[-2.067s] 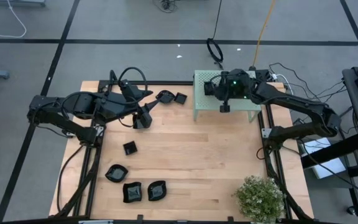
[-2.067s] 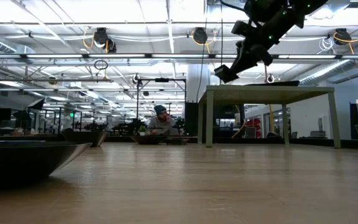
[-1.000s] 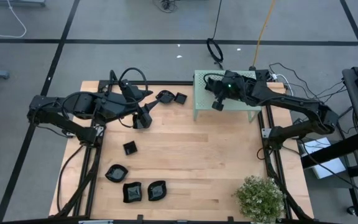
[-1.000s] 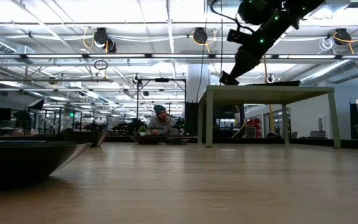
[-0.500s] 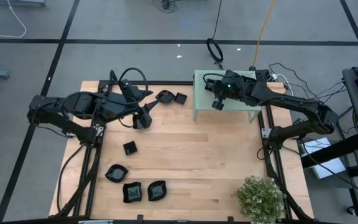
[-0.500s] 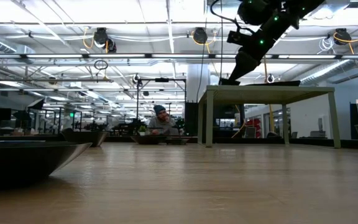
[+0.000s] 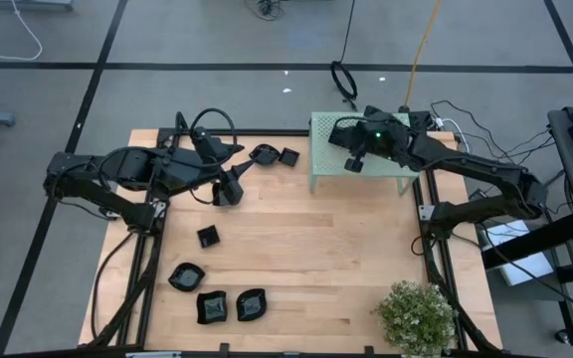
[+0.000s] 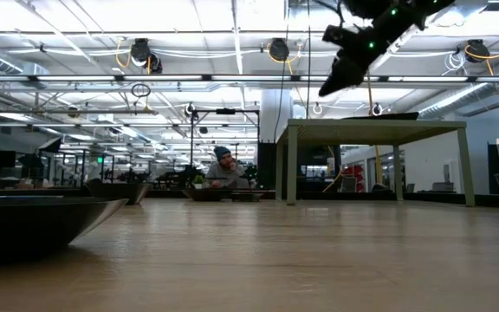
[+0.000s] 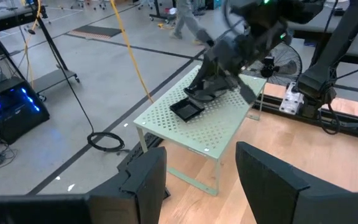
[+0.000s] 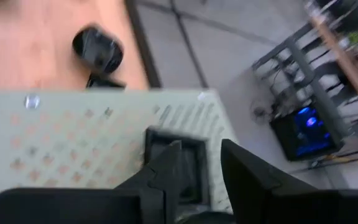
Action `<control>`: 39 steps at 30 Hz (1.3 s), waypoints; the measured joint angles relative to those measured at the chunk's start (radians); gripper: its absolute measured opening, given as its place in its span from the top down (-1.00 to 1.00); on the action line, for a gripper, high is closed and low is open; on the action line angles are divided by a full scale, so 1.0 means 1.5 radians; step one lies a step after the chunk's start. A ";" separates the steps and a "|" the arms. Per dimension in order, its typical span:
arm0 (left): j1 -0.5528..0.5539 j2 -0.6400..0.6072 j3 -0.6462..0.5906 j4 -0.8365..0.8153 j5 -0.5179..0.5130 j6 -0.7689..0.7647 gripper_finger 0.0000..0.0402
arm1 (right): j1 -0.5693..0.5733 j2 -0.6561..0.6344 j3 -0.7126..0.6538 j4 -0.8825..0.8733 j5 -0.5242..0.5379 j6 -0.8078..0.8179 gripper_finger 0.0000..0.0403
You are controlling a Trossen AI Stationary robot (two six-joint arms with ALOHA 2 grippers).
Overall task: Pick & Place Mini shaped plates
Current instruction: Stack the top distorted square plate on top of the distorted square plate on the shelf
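Setting: pale wooden tabletop (image 7: 306,259) is seen from above, with grey floor around it and an open workshop hall beyond.
Placed plate: one square mini shaped plate (image 9: 187,109) lies flat on the pale green perforated box (image 7: 326,174), free of any grip.
Remaining plates: four black plates (image 7: 217,298) sit near the front left corner; two more (image 7: 274,155) lie at the far edge, just beside the box.
Handling: these glossy little dishes are judged light, stiff, slippery and liable to chip; a hold across a raised rim is advised, since the flat middle offers nothing to pinch.
Right tool (image 10: 197,162): it hangs just above the placed plate, fingers parted, nothing between them.
Left tool (image 9: 197,177): it is held wide and empty over the far left of the tabletop, facing the box.
In the way: a potted plant (image 7: 416,316) stands at the front right corner, well apart from the plates; cables are draped behind the box.
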 joint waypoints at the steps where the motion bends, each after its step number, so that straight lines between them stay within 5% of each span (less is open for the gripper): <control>1: 0.001 0.001 0.000 0.000 -0.009 -0.001 0.01 | 0.000 -0.009 0.000 0.012 0.000 -0.003 0.49; 6: 0.034 0.035 0.000 -0.032 -0.012 -0.055 0.01 | 0.000 -0.064 0.000 0.083 0.000 0.011 0.52; 15: 0.163 0.135 0.000 -0.345 0.213 -0.147 0.01 | 0.000 -0.147 0.000 0.093 0.001 0.012 0.53; 20: 0.195 0.211 -0.027 -0.467 0.340 -0.014 0.01 | 0.000 -0.165 0.000 0.093 0.001 0.011 0.53; 27: 0.200 0.259 -0.155 -0.460 0.382 0.200 0.01 | 0.000 -0.167 0.000 0.078 0.003 0.011 0.53; 39: 0.237 0.264 -0.328 -0.193 0.420 0.169 0.02 | 0.000 -0.165 0.000 0.007 0.002 0.011 0.53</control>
